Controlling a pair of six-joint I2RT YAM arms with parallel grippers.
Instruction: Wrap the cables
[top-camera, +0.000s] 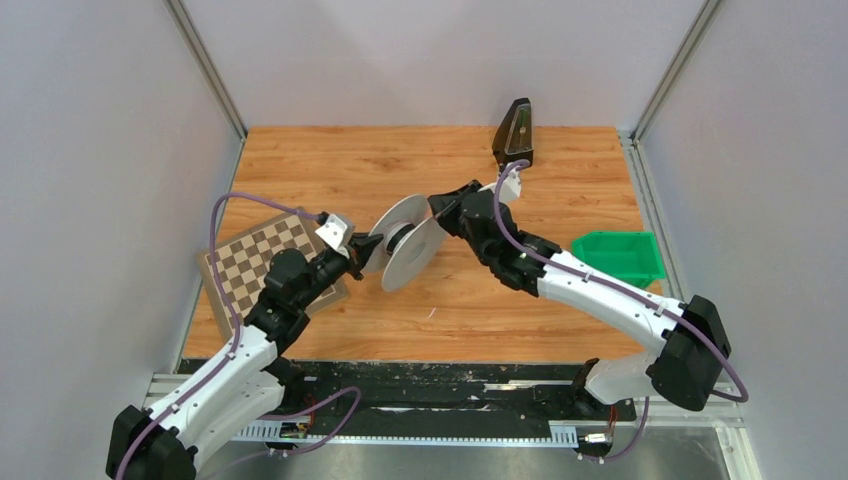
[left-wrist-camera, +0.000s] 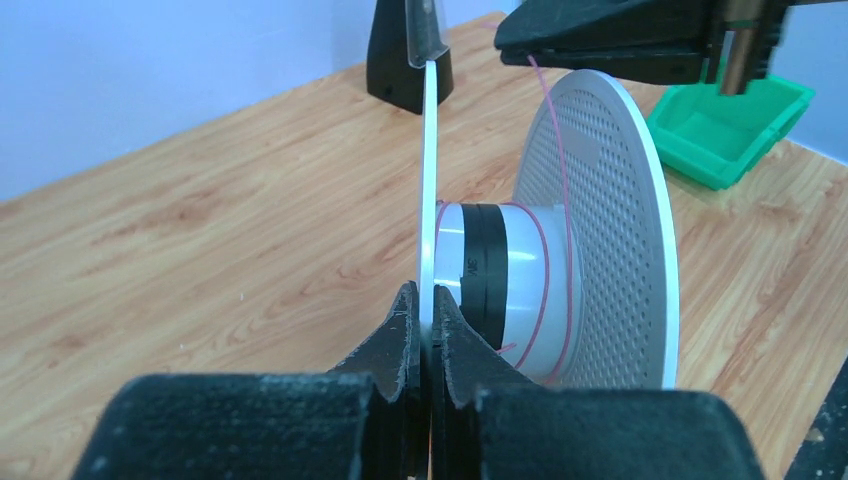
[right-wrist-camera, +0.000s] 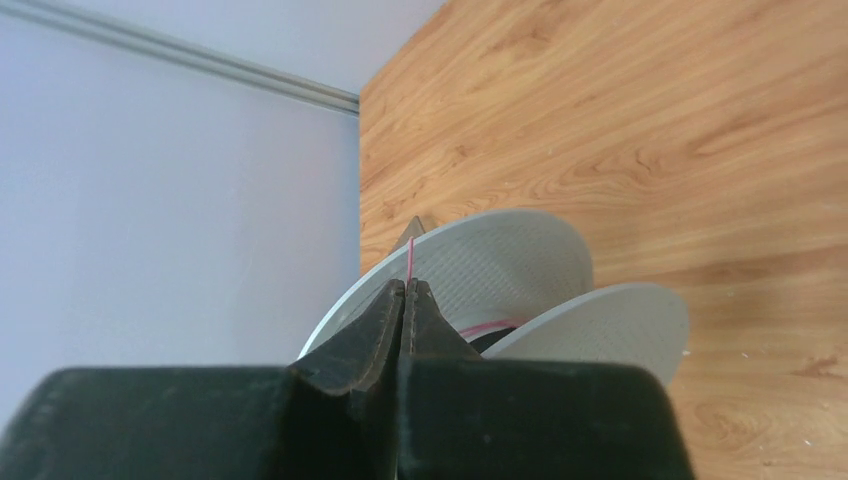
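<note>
Few turns of pink cable (right-wrist-camera: 411, 258) circle the spool (top-camera: 405, 245), held above the worktop (top-camera: 330, 160). Its flange is pinched by the left tool (left-wrist-camera: 425, 300), the cable by the right tool (right-wrist-camera: 405, 290); most of the hub is bare.

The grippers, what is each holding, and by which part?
Left gripper grips the spool by its near flange's edge; right gripper pinches the thin pink cable.

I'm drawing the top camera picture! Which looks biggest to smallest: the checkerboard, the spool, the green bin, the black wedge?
1. checkerboard, though the left arm hides part.
2. spool and green bin: look alike, and the spool may sit nearer the camera, so no ranking.
3. black wedge.
</note>
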